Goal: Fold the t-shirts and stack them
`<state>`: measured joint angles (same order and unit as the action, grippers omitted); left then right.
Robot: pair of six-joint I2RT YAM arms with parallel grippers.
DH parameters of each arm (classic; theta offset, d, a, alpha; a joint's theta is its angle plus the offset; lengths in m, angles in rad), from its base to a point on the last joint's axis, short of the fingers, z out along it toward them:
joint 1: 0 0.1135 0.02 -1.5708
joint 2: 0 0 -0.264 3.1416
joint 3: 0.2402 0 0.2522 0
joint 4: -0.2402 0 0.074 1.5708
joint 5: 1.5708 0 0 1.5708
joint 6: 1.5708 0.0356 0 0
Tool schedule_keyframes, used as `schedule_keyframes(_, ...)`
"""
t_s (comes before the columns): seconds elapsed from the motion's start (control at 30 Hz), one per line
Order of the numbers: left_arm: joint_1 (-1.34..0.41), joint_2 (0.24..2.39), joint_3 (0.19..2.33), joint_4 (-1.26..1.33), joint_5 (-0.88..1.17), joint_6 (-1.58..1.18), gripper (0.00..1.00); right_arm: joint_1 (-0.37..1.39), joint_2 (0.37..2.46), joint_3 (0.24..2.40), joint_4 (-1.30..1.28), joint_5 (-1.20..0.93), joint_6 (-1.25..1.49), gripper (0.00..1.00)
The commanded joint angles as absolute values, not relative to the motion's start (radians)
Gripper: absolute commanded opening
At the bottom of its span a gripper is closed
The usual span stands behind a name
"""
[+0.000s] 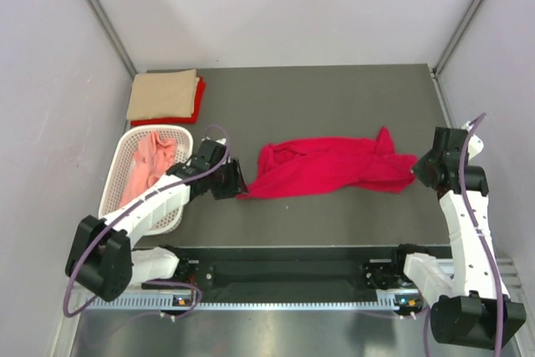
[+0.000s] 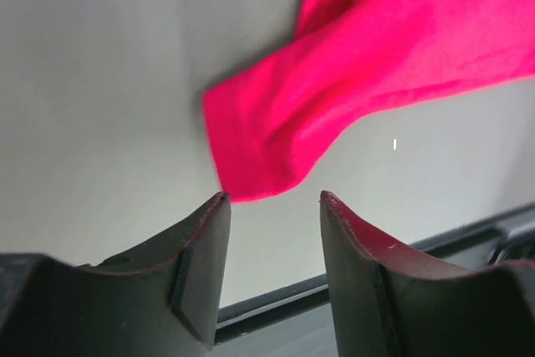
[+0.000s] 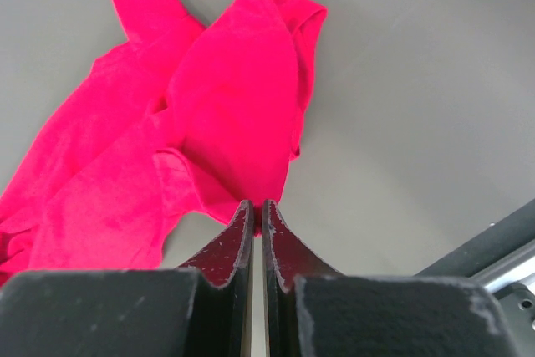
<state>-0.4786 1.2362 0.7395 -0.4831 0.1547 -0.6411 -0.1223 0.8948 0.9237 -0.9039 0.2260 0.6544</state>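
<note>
A crimson red t-shirt (image 1: 326,165) lies crumpled in a long band across the middle of the table. My left gripper (image 1: 236,181) stands open just off its left end. In the left wrist view the shirt's corner (image 2: 267,148) reaches the left fingertip, and nothing is between the jaws of the gripper (image 2: 274,198). My right gripper (image 1: 416,171) is shut on the shirt's right edge. The right wrist view shows red cloth (image 3: 226,98) pinched at the tips of that gripper (image 3: 257,204). A folded tan t-shirt (image 1: 163,94) lies on a folded red one (image 1: 196,110) at the back left.
A white mesh basket (image 1: 159,129) stands at the left, beside my left arm, with a salmon pink t-shirt (image 1: 150,160) in it. A dark rail (image 1: 284,273) runs along the table's near edge. White walls close in on both sides and the back.
</note>
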Motion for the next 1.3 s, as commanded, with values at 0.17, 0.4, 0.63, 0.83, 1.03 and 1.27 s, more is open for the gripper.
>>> schedule_keyframes(0.17,-0.482,1.100,0.721,-0.491,0.067,-1.078,0.55,-0.129,0.864,0.888,-0.827,0.163,0.663,0.00)
schedule_keyframes(0.4,-0.489,1.180,0.837,-0.685,0.061,-1.339,0.53,-0.129,0.864,0.899,-0.819,0.172,0.661,0.00)
schedule_keyframes(0.63,-0.525,1.298,0.920,-0.856,0.054,-1.468,0.56,-0.130,0.862,0.893,-0.802,0.172,0.663,0.00)
schedule_keyframes(0.83,-0.563,1.316,0.913,-0.878,0.009,-1.531,0.58,-0.130,0.864,0.882,-0.790,0.163,0.661,0.00)
schedule_keyframes(1.03,-0.555,1.298,0.741,-0.643,0.040,-1.632,0.61,-0.129,0.851,0.868,-0.776,0.140,0.667,0.00)
schedule_keyframes(1.27,-0.548,1.457,0.842,-0.649,0.058,-1.579,0.60,-0.130,0.830,0.870,-0.782,0.156,0.652,0.00)
